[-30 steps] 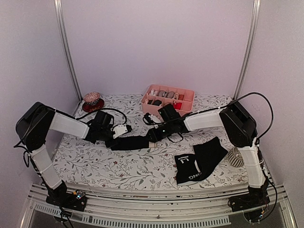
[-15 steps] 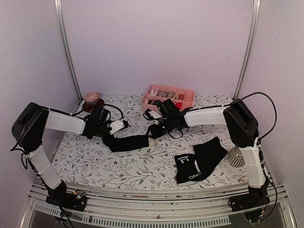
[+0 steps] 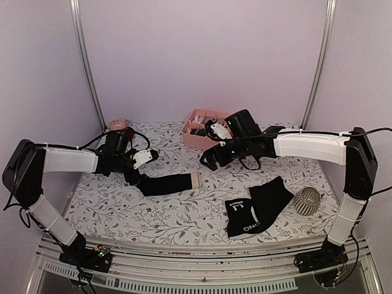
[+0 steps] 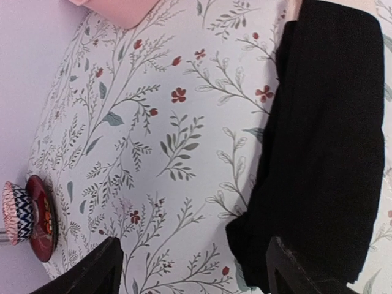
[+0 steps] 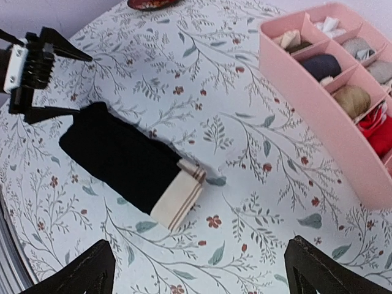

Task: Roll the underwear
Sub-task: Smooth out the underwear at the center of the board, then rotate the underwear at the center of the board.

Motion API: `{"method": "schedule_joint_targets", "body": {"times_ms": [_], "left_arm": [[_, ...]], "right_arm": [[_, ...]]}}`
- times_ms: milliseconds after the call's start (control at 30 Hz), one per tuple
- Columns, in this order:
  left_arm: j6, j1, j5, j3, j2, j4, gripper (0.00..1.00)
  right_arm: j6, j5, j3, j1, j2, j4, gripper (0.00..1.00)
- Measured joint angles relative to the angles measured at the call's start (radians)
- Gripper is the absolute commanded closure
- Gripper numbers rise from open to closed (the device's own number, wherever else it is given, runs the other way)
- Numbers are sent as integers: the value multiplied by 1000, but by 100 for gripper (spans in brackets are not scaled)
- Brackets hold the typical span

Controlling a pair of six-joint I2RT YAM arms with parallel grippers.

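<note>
The underwear with the beige waistband (image 3: 168,182) lies folded into a long black strip at the table's middle, its beige end (image 5: 177,193) pointing right. My left gripper (image 3: 136,173) hovers open at the strip's left end; in the left wrist view one finger (image 4: 300,269) stands over the black fabric (image 4: 331,141) and nothing is held. Raised above and to the right of the strip, near the tray, my right gripper (image 3: 207,158) is open and empty. The other underwear (image 3: 254,211), black with white letters, lies crumpled at the front right.
A pink divided tray (image 3: 195,139) holding small fabric bundles stands at the back, partly behind the right arm. A red dish with a patterned ball (image 3: 118,125) sits at the back left. A ribbed grey cup (image 3: 306,200) lies at the right edge.
Both grippers have opened and let go of the folded strip. The right arm has lifted away up and right toward the tray; the left has drawn back slightly left.
</note>
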State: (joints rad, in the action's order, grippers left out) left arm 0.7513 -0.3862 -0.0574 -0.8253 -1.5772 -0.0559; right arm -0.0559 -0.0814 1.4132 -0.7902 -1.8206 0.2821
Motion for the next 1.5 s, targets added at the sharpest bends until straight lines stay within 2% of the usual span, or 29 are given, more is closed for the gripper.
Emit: {"method": "schedule_joint_targets", "body": {"times_ms": [133, 233, 367, 600, 833, 1200, 1300, 1367, 1400, 1500], "left_arm": [[26, -13, -46, 31, 37, -36, 24], [37, -35, -54, 41, 59, -40, 33], [41, -62, -42, 41, 39, -40, 37], [36, -64, 29, 75, -5, -41, 41], [34, -74, 12, 82, -6, -96, 40], [-2, -203, -16, 52, -48, -134, 32], [-24, -238, -24, 18, -77, -145, 23], [-45, -275, -42, -25, -111, -163, 6], [-55, -299, -56, -52, -130, -177, 2], [-82, -378, -119, -124, -174, -239, 1]], "right_arm": [[-8, 34, -151, -2, 37, -14, 1], [-15, 50, -264, -2, 58, -24, 1], [-27, 63, -384, -2, 119, -50, 1], [-38, 71, -442, -2, 204, -126, 1], [-38, 77, -456, -3, 211, -156, 1], [-37, 106, -468, -3, 210, -179, 1], [-36, 110, -469, -3, 208, -180, 1], [-33, 117, -469, -3, 203, -184, 1], [-31, 126, -469, -3, 196, -187, 1], [-21, 158, -469, -3, 169, -194, 1]]}}
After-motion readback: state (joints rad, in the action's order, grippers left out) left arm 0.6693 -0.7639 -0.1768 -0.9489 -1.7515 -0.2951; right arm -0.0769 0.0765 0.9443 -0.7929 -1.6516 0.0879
